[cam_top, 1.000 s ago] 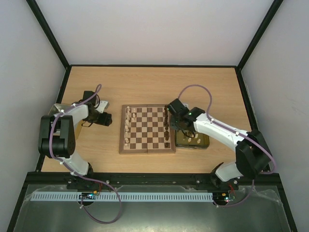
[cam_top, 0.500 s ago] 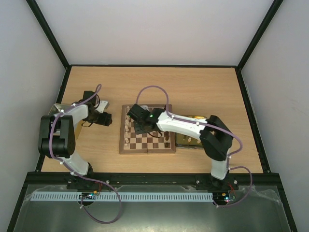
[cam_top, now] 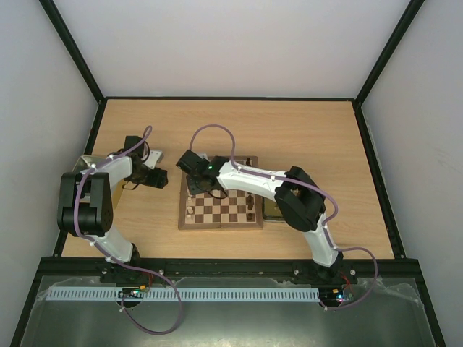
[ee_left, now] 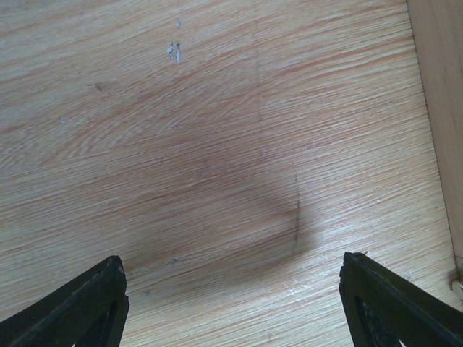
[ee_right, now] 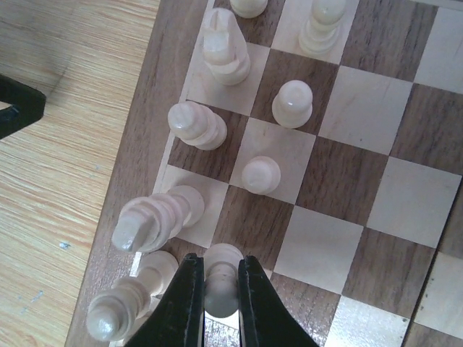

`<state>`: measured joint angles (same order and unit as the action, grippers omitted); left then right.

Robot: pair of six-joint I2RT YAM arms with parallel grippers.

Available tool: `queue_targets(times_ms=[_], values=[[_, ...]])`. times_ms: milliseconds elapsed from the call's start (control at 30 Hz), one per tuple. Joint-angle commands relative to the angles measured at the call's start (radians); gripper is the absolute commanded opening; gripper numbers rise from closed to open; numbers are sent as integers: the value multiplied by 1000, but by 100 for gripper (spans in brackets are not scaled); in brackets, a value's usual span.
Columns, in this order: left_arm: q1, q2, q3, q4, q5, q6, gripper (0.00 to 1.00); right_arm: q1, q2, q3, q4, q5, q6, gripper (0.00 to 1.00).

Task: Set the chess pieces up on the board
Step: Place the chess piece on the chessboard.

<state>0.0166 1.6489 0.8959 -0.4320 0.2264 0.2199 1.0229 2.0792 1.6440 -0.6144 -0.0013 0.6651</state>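
Chess pieces: one cream pawn (ee_right: pixel 221 289) is pinched upright between the closed right fingers (ee_right: pixel 195 285), which hold its stem just under the round head. It sits near the left edge of the board (ee_right: pixel 405 195); cannot tell whether its base touches. Other cream pieces (ee_right: pixel 195 124) crowd that edge close around it. Dark pieces (cam_top: pixel 249 206) line the board's right edge. The left fingers (ee_left: pixel 90 307) are spread wide and empty over bare tabletop (ee_left: pixel 217 108) left of the board.

Judgement: the pawn is light, rigid turned wood, smooth, probably slippery and easily toppled. A grip under the head looks soundest. Neighbours are near enough to knock on release.
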Motion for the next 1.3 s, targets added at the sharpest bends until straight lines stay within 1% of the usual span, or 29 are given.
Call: queue_targets(times_ms=[0, 400, 533, 867, 1267], values=[[5, -24, -14, -4, 2, 3, 80, -9, 29, 39, -9, 19, -19, 6], [5, -22, -12, -3, 4, 4, 80, -27, 48, 49, -16, 24, -26, 7], [5, -19, -13, -2, 4, 4, 80, -27, 48, 43, -12, 16, -26, 12], [5, -20, -14, -2, 2, 3, 81, -27, 55, 39, -5, -12, -26, 12], [5, -20, -12, -4, 10, 2, 80, -29, 51, 42, -5, 0, -26, 23]])
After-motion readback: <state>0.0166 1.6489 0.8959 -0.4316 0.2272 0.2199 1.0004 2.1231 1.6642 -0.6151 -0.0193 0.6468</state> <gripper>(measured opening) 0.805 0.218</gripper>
